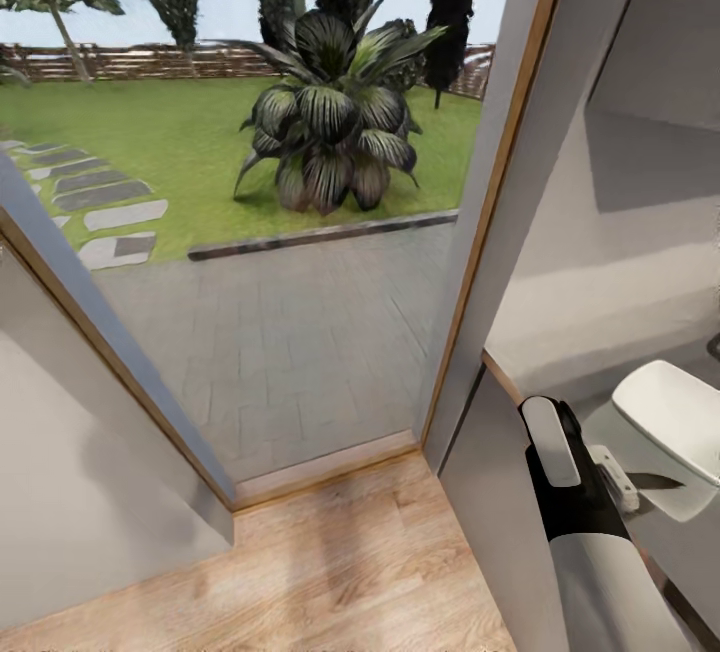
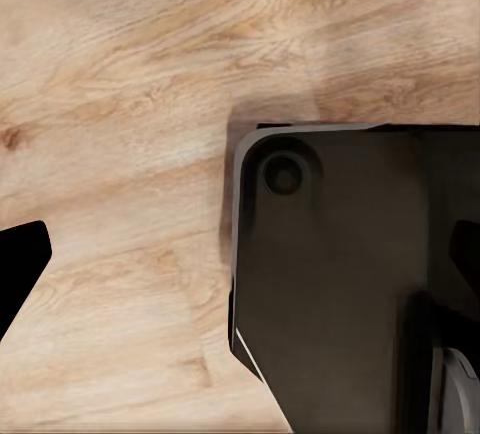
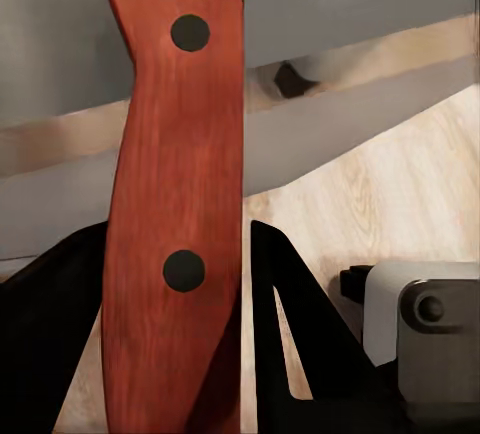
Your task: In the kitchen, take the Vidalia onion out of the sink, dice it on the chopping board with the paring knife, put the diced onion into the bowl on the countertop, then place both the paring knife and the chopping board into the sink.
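Right, the right gripper (image 3: 175, 284) has the paring knife (image 3: 175, 214): in the right wrist view the red handle with its two dark rivets stands between the black fingers (image 3: 295, 324), pinched there, its long axis running upright in the frame, across the way the camera looks. In the head view the right arm (image 1: 570, 492) comes up from about five o'clock, and a thin dark blade (image 1: 655, 480) pokes out toward three o'clock, lying over the grey countertop (image 1: 600, 332), tip just under the near edge of the white bowl (image 1: 675, 412). So the bowl lies at roughly two o'clock from the held knife, close by; whether the two touch I cannot tell.

The left wrist view looks down at the light plank floor (image 2: 120, 104), with the dark corner of the robot's base (image 2: 340, 274) below it. One black fingertip (image 2: 20, 264) sits at the frame's edge and another dark tip at the opposite edge, well apart, so the left gripper (image 2: 240, 259) reads as spread wide and empty.

The head is looking largely at a glass door (image 1: 290, 232) with a paved patio, lawn and a big leafy plant (image 1: 335, 122) outside. My guess is the sink lies further along the countertop past three o'clock, so the next move wants a turn that way with the right arm, the one carrying the knife
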